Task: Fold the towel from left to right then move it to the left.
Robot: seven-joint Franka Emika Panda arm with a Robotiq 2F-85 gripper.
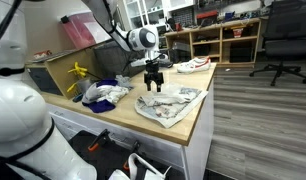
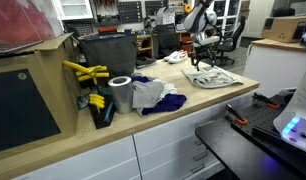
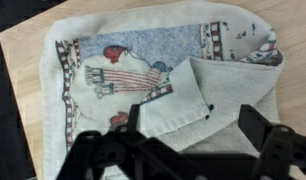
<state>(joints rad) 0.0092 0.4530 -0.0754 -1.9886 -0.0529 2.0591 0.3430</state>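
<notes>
A small heap of white and blue-purple cloth [image 1: 103, 93] lies on the light wooden surface [image 1: 123, 118]. Just beside the heap, in an exterior view, a shiny silver cylinder [image 2: 120, 93] stands upright. Near it are some yellow plastic pieces [image 2: 85, 72] and, behind them, a dark box [image 2: 108, 50]. Below the surface there are white cabinet fronts [image 2: 173, 150]. Further back, a wooden shelf unit [image 1: 228, 40] and a black office chair [image 1: 283, 40] stand on the grey plank floor [image 1: 263, 130].

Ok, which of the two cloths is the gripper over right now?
The printed white-grey towel, partly folded, directly below the open gripper. The white and blue-purple heap lies apart, farther along the counter.
</notes>
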